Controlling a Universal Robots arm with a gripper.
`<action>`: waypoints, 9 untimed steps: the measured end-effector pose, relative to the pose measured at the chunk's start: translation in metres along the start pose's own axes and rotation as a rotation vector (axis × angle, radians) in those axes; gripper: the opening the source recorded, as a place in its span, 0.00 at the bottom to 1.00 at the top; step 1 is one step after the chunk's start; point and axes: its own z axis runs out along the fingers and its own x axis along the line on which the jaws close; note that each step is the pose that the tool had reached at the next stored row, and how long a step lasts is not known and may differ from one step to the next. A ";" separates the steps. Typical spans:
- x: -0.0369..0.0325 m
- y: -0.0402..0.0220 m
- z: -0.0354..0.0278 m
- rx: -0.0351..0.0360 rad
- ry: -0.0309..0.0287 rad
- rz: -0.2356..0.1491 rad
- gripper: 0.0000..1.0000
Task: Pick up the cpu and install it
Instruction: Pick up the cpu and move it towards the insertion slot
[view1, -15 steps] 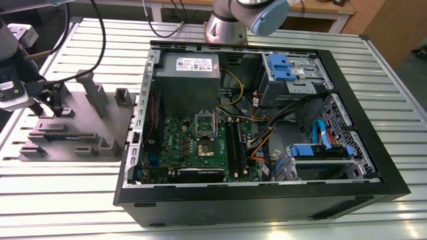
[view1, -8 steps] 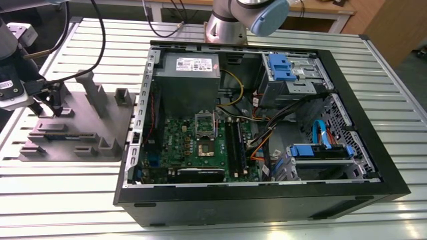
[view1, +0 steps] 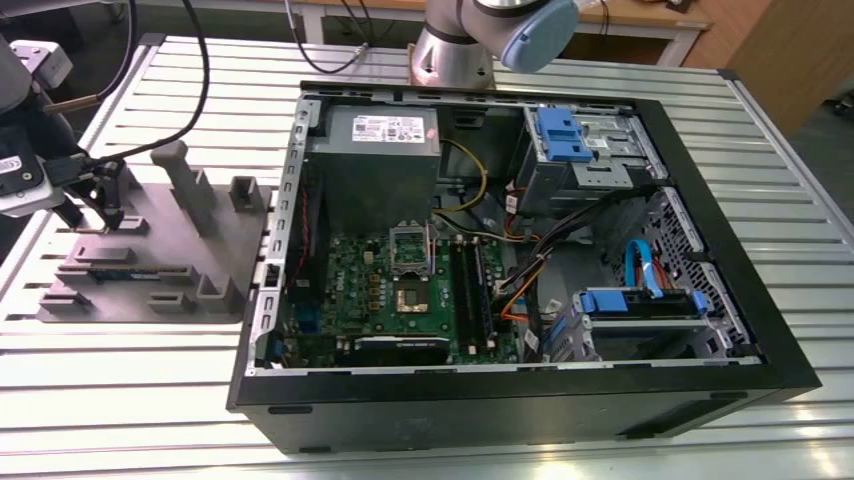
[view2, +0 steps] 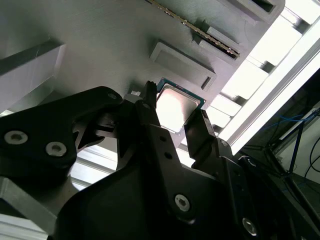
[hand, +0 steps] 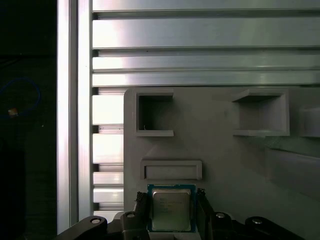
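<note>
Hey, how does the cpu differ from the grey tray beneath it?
The cpu is a small flat square; the tray is far larger, with raised posts and pockets. The cpu has a shiny silver top with a blue-green rim; the tray is matt grey all over. Both sit level, the cpu in the gripper's fingers, the tray on the slatted table.

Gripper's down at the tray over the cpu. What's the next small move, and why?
Probably command a small lift. In the first wrist view the gripper sits astride the cpu, which is held between the fingers over the grey tray. It looks clamped already, so lifting seems the next step.
</note>
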 end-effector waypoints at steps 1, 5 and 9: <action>0.0000 0.0000 -0.0002 0.0000 0.0001 0.000 0.47; 0.0000 0.0002 -0.0045 0.0009 0.0001 0.000 0.47; 0.0000 0.0002 -0.0052 0.0009 0.0001 0.000 0.47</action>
